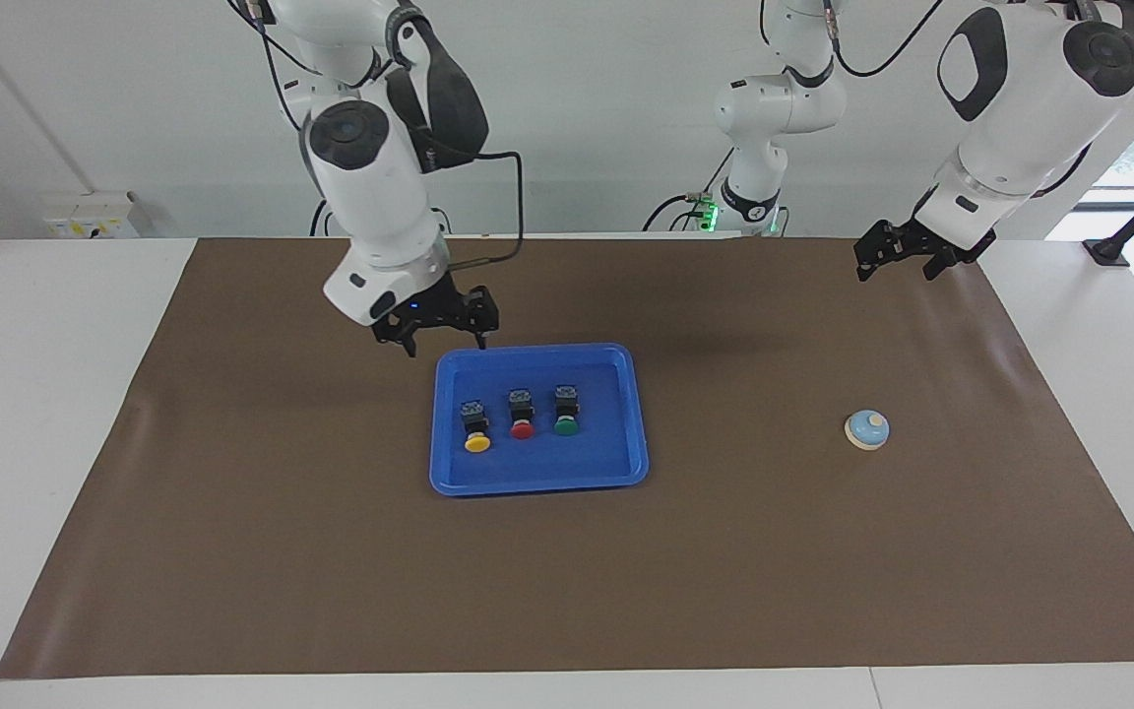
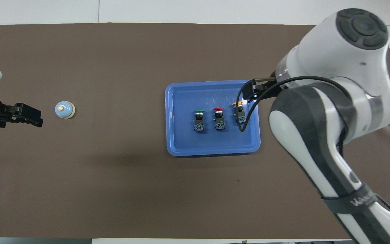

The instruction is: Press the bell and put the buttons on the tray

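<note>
Facing view, tray: blue tray (image 1: 539, 480) sits mid-mat, flat on the brown mat (image 1: 282, 551).
Buttons: yellow button (image 1: 475, 427), red button (image 1: 522, 414) and green button (image 1: 567, 410) lie in a row inside the tray, yellow toward the right arm's end, caps pointing away from the robots.
Bell: light-blue bell (image 1: 866, 430) stands alone on the mat toward the left arm's end.
Right gripper: right gripper (image 1: 440, 334) hangs empty over the tray's yellow-button end, fingers spread.
Left gripper: left gripper (image 1: 897, 259) waits raised over the mat's left-arm end, fingers apart, holding nothing.
</note>
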